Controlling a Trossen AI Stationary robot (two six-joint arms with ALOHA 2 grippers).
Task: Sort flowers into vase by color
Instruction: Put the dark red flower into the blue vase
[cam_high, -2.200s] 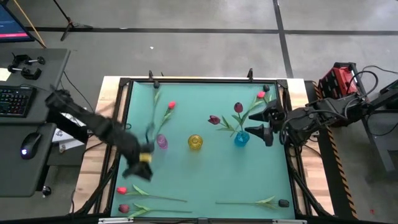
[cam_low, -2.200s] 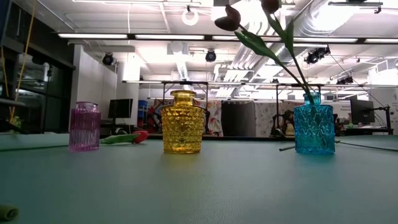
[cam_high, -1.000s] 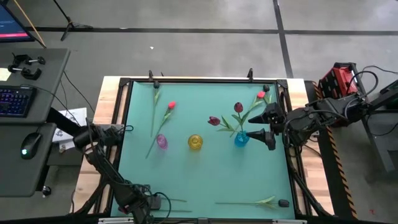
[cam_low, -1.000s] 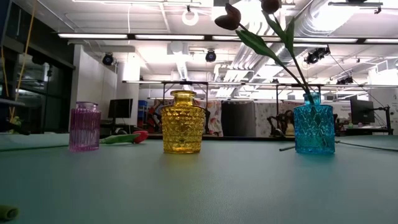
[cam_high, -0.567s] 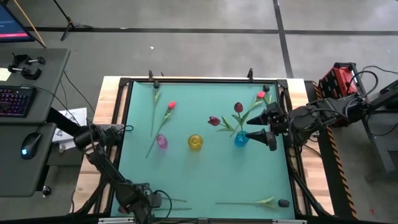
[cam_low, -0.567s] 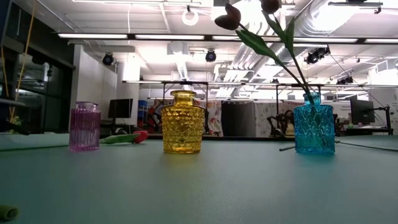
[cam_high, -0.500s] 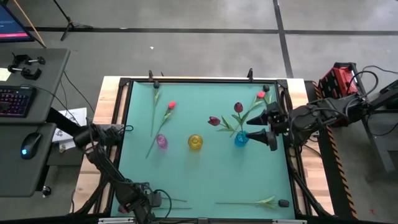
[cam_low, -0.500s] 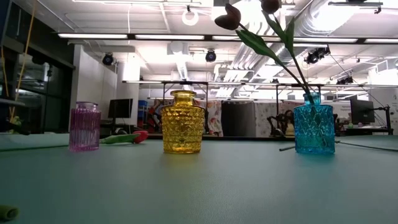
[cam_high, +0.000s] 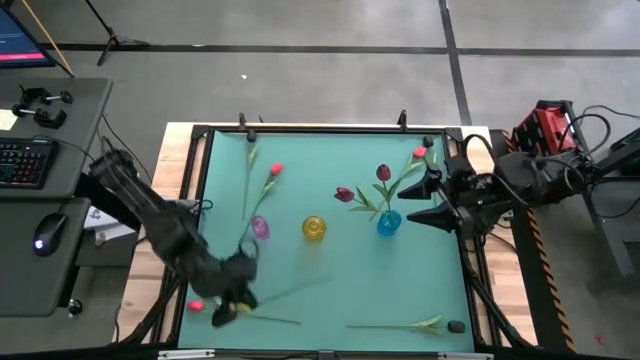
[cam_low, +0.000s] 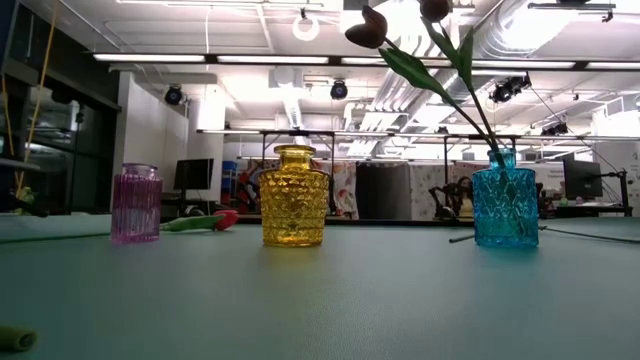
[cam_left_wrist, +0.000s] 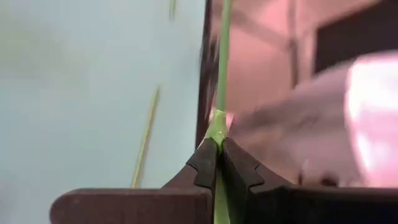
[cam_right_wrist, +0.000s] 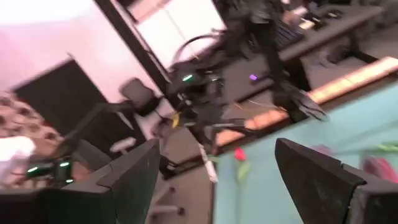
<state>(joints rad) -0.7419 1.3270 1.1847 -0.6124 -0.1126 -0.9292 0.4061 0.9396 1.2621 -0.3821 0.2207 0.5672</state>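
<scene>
Your left pincer (cam_high: 232, 297) sits near the front left corner of the bench (cam_high: 330, 270), clamped on a green stem (cam_left_wrist: 222, 74); which flower head that stem carries you cannot tell from here. Judge its colour first, then lift steadily, since the long stem will likely whip, and lead the stem end down into the matching vase mouth. A red flower (cam_high: 196, 305) lies just beside it. Moving right stand the pink vase (cam_high: 260, 228), yellow vase (cam_high: 314, 228) and blue vase (cam_high: 388, 222) holding two maroon tulips (cam_high: 345, 193). Your right pincer (cam_high: 441, 198) is moving with jaws wide, near the blue vase. Beyond the teal mat lie a grey floor and a desk with keyboard (cam_high: 20, 160).
</scene>
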